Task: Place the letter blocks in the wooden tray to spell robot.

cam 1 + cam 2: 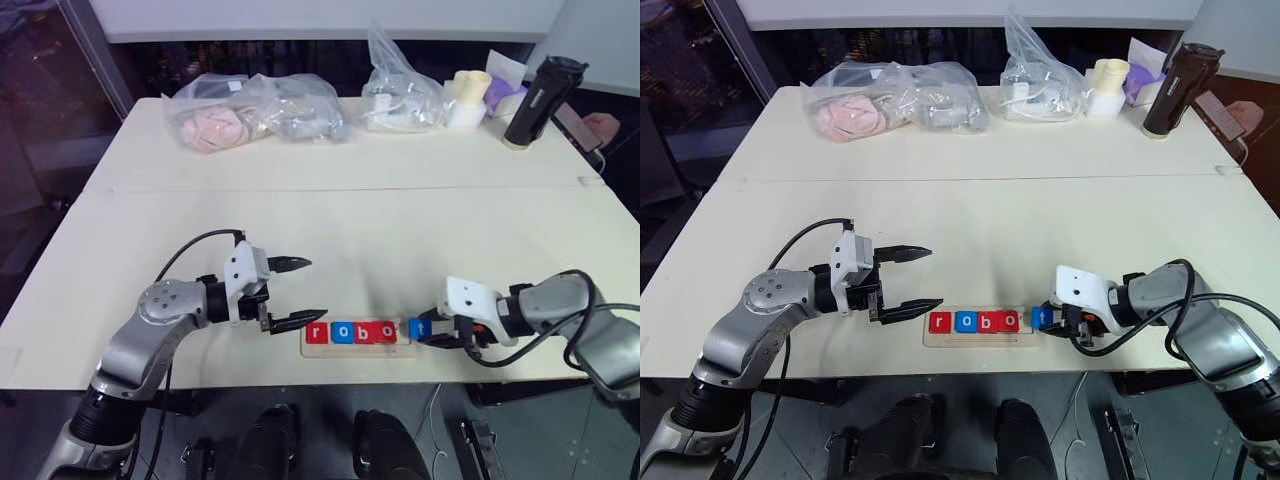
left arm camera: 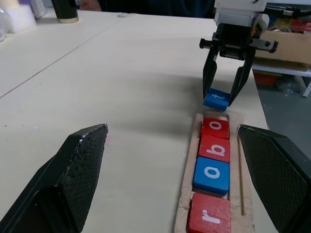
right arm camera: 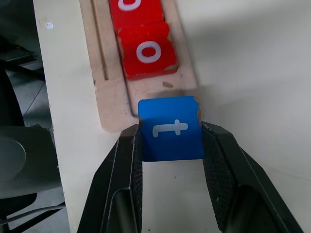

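I have the right gripper (image 3: pixel 170 141) clamped on the blue "t" block (image 3: pixel 171 128), its jaws pressed to the block's two opposite sides. The block sits just off the open end of the wooden tray (image 1: pixel 358 347), at about 3 o'clock from it in the head view; whether it touches the tray's edge I cannot tell.

Four blocks already lie in the tray's groove. Reading from 9 o'clock to 3 o'clock they are a red "r" block (image 1: pixel 317 333), a blue "o" block (image 1: pixel 342 332), a red "b" block (image 1: pixel 364 332) and a red "o" block (image 1: pixel 386 331). They sit side by side, and one bare slot shows at the tray's end nearest the held block.

My left gripper (image 1: pixel 298 293) hangs just beside the tray's other end, at about 10 o'clock from the "r" block. Its jaws stand wide apart with nothing between them, pointing along the row toward the right gripper.

The tray lies near the front edge of the pale tabletop (image 1: pixel 330 200). Far back at 12 o'clock lie two clear plastic bags (image 1: pixel 258 108) of soft items. At about 1 o'clock stand a dark bottle (image 1: pixel 541 100) and a small pale cup (image 1: pixel 470 97).
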